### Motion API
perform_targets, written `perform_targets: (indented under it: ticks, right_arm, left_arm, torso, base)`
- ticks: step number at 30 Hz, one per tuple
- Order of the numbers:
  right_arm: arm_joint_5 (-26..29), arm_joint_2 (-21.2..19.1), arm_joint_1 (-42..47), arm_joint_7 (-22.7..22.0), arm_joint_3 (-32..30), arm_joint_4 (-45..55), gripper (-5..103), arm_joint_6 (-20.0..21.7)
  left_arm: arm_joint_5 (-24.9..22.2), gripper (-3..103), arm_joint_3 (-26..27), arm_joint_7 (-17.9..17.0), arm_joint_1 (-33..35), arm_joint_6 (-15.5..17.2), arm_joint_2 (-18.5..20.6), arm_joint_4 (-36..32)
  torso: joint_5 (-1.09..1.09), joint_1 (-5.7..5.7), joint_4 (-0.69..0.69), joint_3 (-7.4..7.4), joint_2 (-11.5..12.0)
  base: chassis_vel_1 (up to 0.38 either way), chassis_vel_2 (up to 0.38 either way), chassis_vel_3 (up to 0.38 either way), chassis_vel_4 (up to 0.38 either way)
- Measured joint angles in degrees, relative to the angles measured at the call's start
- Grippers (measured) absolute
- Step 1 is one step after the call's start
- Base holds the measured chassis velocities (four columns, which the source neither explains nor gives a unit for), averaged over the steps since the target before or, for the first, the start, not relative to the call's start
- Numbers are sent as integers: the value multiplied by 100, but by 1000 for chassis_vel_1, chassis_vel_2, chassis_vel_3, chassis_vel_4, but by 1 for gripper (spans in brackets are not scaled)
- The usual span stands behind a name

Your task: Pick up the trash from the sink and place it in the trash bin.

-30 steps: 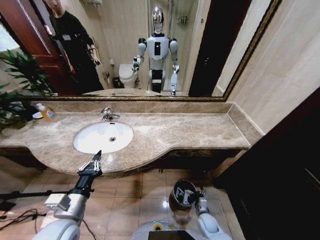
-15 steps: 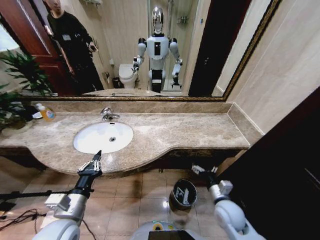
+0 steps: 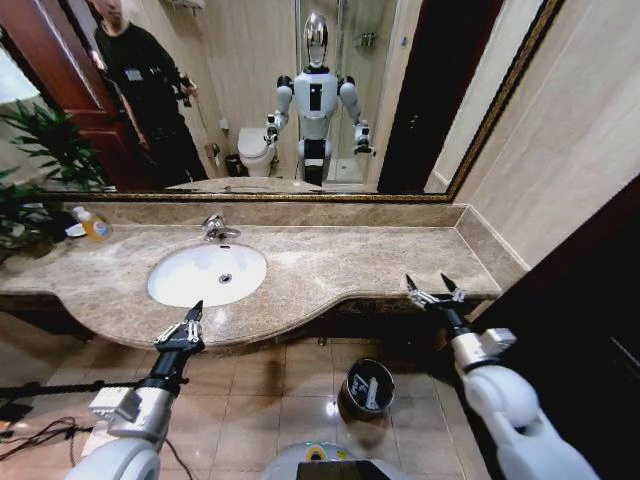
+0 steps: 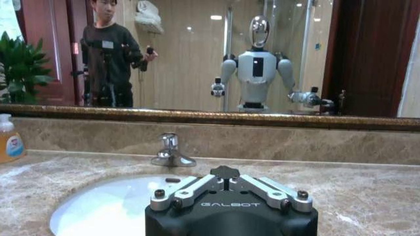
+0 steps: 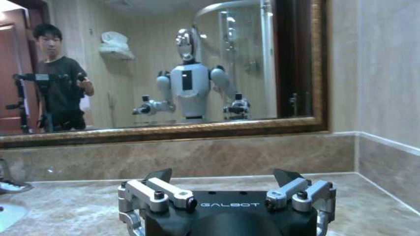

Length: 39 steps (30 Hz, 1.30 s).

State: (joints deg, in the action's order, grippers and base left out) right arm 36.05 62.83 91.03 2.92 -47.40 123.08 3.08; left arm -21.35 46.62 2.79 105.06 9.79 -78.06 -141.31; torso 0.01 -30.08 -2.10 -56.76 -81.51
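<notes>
Marble countertop (image 3: 380,262): sink (image 3: 207,274) oval, long axis left-right; right end effector (image 3: 431,295) spread, empty; left end effector (image 3: 188,322) pinched, empty.

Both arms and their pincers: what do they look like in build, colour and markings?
Each arm has rounded white shells ending in a grey wrist block and a slim black forearm section. The left pincer and right pincer have black bodies with silver-grey linkage bars, visible screws and dark pointed tips. Both wrist views show white "GALBOT" lettering on the black housing.

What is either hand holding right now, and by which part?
Nothing. The right hand is open and empty at the counter's front edge; the left hand sits closed before the sink, gripping nothing visible.
</notes>
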Motion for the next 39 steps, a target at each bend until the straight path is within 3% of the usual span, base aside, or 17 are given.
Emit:
perform_targets:
  ticks: [7, 11, 19, 39]
  right_arm:
    - [223, -35, 743, 44, -376, 287, 100, -232]
    - [56, 185, 1115, -178, -306, 1008, 100, -110]
    - [-143, 430, 1140, -539, -92, 1559, 100, 383]
    - [-329, 424, 1081, -640, 10, 1497, 100, 415]
  left_arm:
    - [0, 0, 0, 0, 0, 0, 0, 0]
    - [0, 0, 0, 1, 0, 0, 0, 0]
    - [0, 0, 0, 0, 0, 0, 0, 0]
    - [0, 0, 0, 0, 0, 0, 0, 0]
  torso:
    - [-1, 0, 0, 0, 0]
    - [-2, 1, 0, 0, 0]
    - [-1, 1, -1, 0, 0]
    - [-1, 0, -1, 0, 0]
  base:
    - [0, 0, 0, 0]
    - [0, 0, 0, 0]
    - [0, 0, 0, 0]
    - [0, 0, 0, 0]
